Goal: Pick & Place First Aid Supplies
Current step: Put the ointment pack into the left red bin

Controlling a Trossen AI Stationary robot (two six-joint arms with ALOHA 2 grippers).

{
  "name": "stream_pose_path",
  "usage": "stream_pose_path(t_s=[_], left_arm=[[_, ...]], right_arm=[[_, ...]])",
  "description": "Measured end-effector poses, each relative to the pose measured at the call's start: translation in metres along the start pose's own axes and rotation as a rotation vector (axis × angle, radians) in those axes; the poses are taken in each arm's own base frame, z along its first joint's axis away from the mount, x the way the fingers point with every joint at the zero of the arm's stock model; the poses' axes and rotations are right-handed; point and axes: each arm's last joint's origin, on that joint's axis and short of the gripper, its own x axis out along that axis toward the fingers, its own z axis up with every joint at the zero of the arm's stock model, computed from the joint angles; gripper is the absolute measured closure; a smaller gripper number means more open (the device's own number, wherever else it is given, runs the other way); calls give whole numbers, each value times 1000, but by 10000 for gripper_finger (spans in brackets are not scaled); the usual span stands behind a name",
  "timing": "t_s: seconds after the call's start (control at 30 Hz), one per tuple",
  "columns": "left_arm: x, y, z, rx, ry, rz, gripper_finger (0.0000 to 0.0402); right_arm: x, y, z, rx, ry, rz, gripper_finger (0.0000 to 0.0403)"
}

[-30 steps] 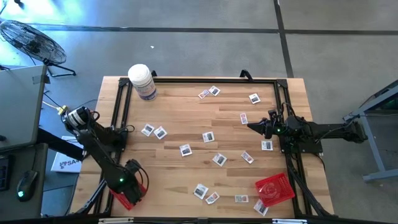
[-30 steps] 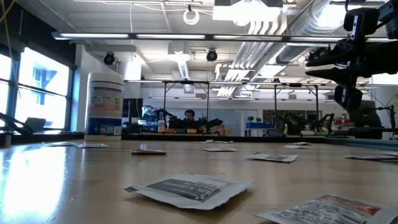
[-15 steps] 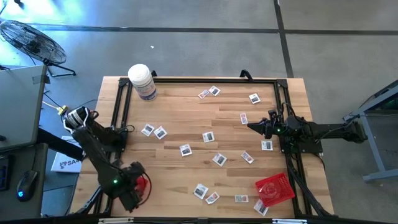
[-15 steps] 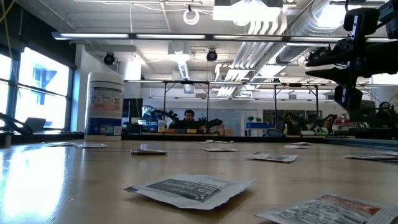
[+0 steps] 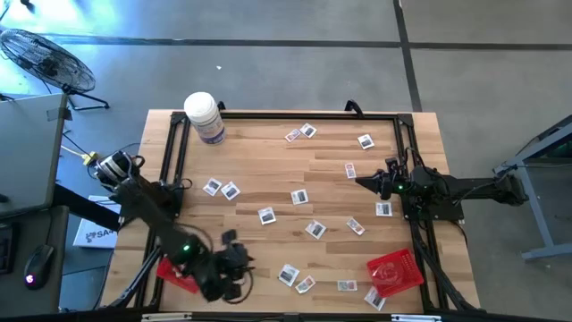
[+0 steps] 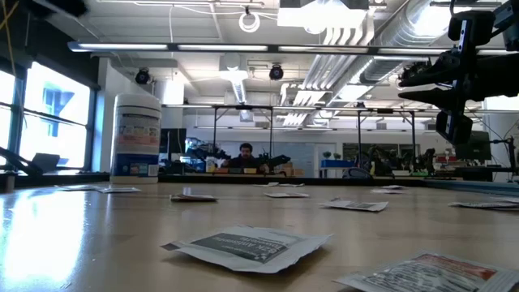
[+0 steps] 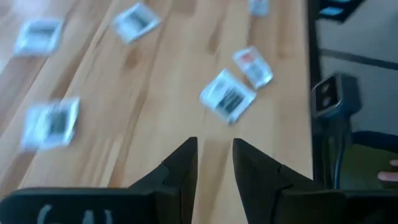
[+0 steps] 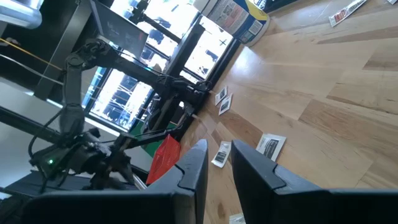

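Where the left gripper (image 5: 234,259) blurs, packets (image 7: 227,98) smeared, print unreadable

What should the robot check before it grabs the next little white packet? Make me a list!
1. Left tool empty: ok. Its fingers stand apart with nothing between them.
2. A packet ahead of it: ok. It lies flat on the table.
3. That packet free of its neighbour: cannot tell. A red-print packet lies very close to it.
4. Right tool out of the way: ok. It waits at the table's right side, empty.
5. Red tray ready for the drop: cannot tell. The left arm hides part of it.
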Motion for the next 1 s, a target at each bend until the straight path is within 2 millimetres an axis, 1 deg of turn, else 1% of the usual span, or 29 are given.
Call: stream_pose_path(t_s=[0.13, 0.27, 0.37, 0.43, 0.5, 0.63, 0.77, 0.9, 1.0], left_arm=[[27, 12, 12, 58, -95, -117, 294], [60, 22, 16, 137, -139, -183, 259], [90, 23, 18, 189, -136, -244, 229], [111, 23, 16, 234, -120, -264, 216], [130, 22, 18, 273, -131, -279, 212], [161, 17, 22, 383, -123, -285, 211], [182, 6, 21, 471, -102, -352, 211], [195, 0, 18, 511, -81, -359, 211], [195, -1, 19, 527, -77, -374, 211]], right_arm=[[0, 0, 0, 0, 0, 0, 339], [0, 0, 0, 0, -2, 1, 339], [0, 0, 0, 1, -3, 3, 339], [0, 0, 0, 1, -2, 3, 339], [0, 0, 0, 1, -3, 4, 339], [0, 0, 0, 1, -3, 3, 339], [0, 0, 0, 0, -2, 2, 339], [0, 0, 0, 0, -2, 2, 339], [0, 0, 0, 1, -2, 3, 339]])
